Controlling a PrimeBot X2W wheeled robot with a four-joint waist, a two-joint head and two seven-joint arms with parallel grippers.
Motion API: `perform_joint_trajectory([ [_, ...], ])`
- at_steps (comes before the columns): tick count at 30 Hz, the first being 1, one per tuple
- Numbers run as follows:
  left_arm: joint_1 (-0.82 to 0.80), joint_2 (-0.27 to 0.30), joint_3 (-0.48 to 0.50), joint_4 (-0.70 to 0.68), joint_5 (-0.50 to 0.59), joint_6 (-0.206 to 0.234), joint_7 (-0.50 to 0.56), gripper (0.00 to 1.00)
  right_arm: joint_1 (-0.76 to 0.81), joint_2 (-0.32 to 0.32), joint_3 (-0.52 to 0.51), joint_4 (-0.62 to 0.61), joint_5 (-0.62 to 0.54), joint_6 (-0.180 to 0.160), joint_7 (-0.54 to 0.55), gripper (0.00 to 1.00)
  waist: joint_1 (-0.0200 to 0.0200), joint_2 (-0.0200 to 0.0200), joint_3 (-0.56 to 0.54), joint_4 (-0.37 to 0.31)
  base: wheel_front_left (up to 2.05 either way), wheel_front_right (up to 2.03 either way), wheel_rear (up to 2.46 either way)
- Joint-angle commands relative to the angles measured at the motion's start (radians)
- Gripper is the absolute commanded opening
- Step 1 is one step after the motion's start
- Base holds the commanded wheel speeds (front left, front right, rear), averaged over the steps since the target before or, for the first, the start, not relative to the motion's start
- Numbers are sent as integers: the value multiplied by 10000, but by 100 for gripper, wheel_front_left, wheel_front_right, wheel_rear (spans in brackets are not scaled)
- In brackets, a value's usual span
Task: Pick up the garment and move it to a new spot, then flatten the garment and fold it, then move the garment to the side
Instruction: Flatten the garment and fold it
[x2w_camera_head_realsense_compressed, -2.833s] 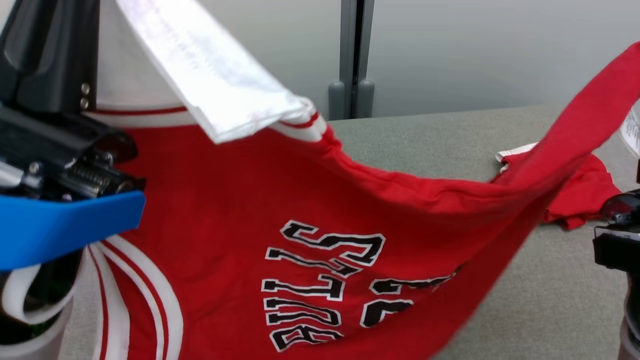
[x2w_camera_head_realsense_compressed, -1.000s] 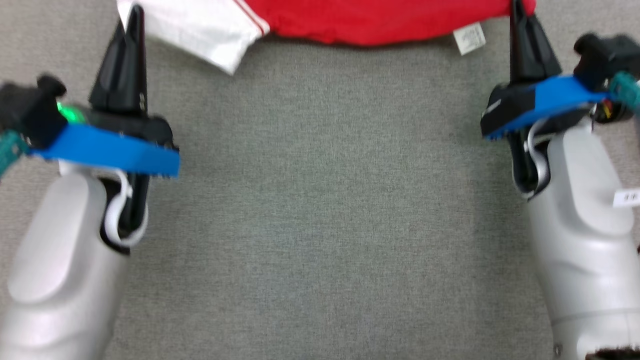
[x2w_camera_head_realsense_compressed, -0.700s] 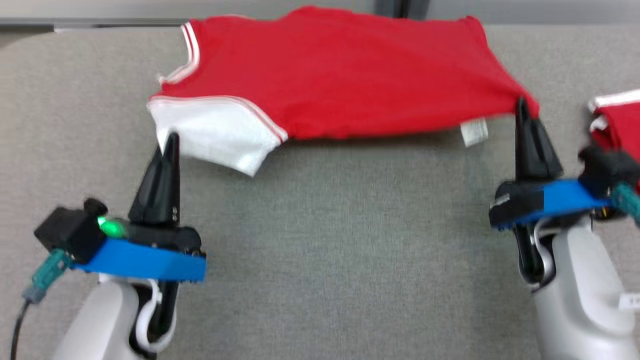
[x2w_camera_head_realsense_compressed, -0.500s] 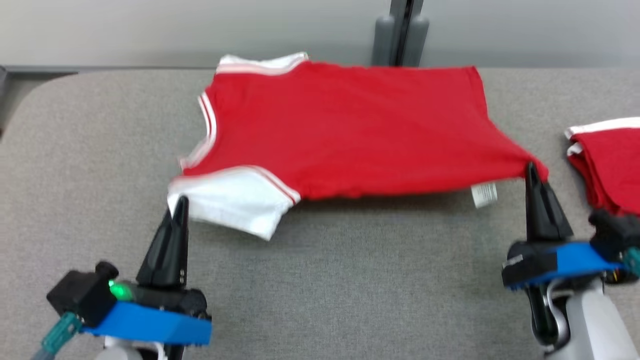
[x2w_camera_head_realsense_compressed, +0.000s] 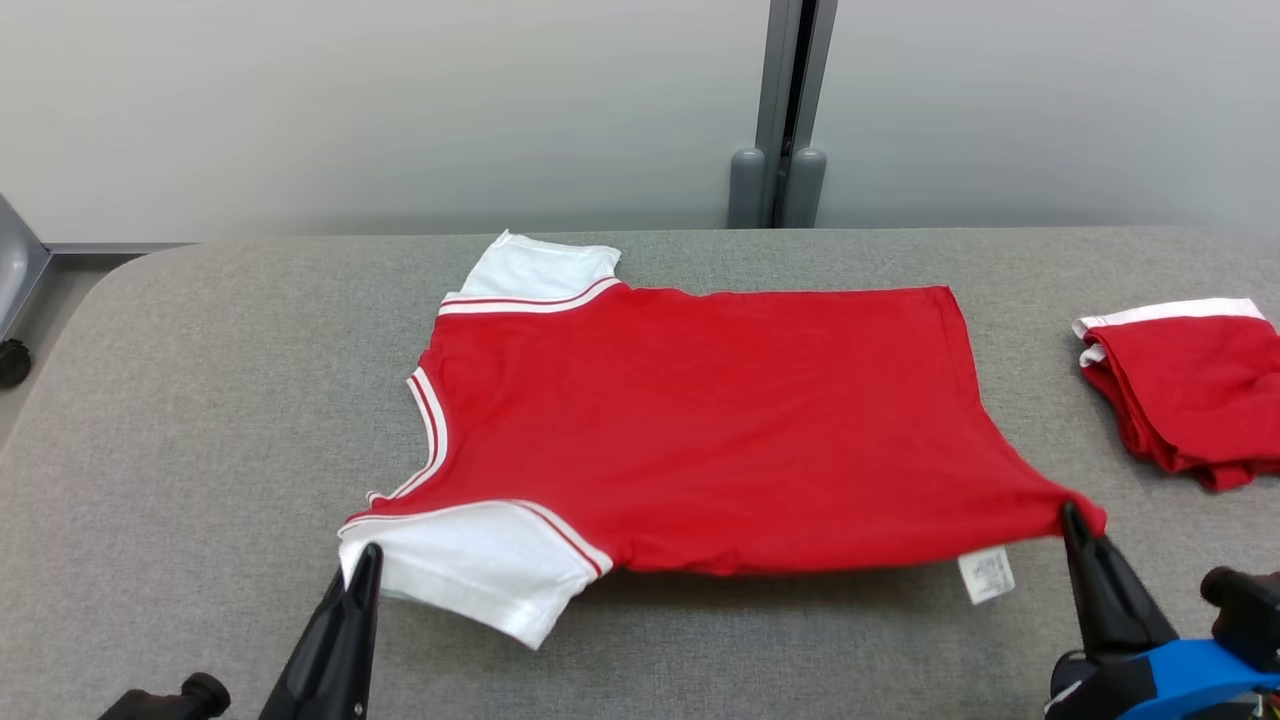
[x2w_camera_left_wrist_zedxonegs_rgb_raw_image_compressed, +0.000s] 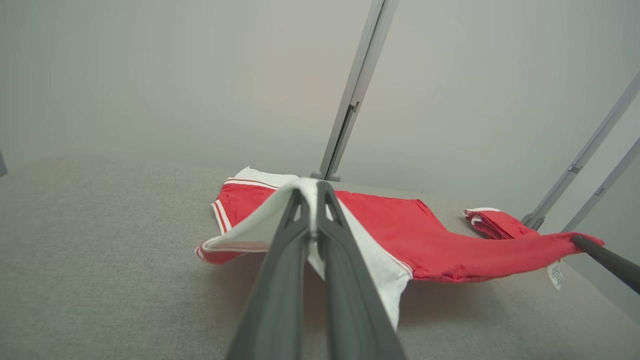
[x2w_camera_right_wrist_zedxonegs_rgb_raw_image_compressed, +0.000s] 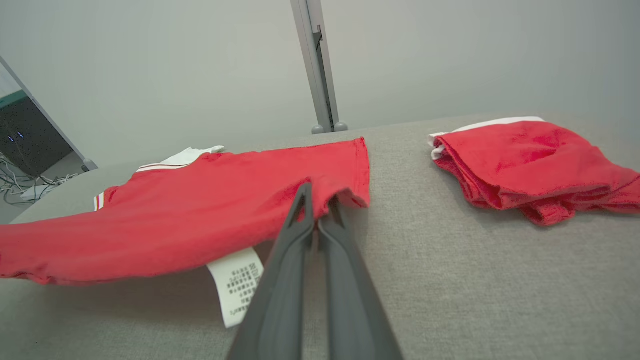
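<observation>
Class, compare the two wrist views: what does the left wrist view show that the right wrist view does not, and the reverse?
Extra in the left wrist view: the left gripper shut on the near white sleeve. Extra in the right wrist view: dark equipment with cables beyond the table. Both: the red garment, the right gripper shut on its hem corner, the folded red pile, the care label, the grey table.

Garment (x2w_camera_head_realsense_compressed: 700, 420) on table (x2w_camera_head_realsense_compressed: 200, 400), folded pile (x2w_camera_head_realsense_compressed: 1190, 390) to its right
</observation>
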Motion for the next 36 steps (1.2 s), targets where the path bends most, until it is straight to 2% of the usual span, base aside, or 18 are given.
perform_joint_trajectory([
  [1,125,64,-30,-2,-51,49,62,0,206,-19,-1,-42,2,0,179,0,2,0,2,0,0,0,0],
  [4,271,-95,-162,406,-389,-45,244,0,407,-19,2,339,-18,0,909,0,2,0,48,-13,0,0,0],
  [15,-681,-515,-452,2015,-1048,-649,487,0,-363,-19,-20,2127,231,0,2066,0,2,0,282,19,0,0,0],
  [23,-2388,-1145,-456,3143,-1615,-1212,599,0,-1252,-21,-210,2784,809,0,2153,0,2,0,330,208,0,0,0],
  [29,-4038,-1609,-549,4668,-1719,-1545,773,0,-2356,-21,-482,3633,1048,0,2337,0,2,0,429,213,0,0,0],
  [36,-5435,-1732,-528,6386,-1660,-1778,899,0,-3640,-21,-892,4701,730,0,2395,0,2,0,554,115,0,0,0],
])
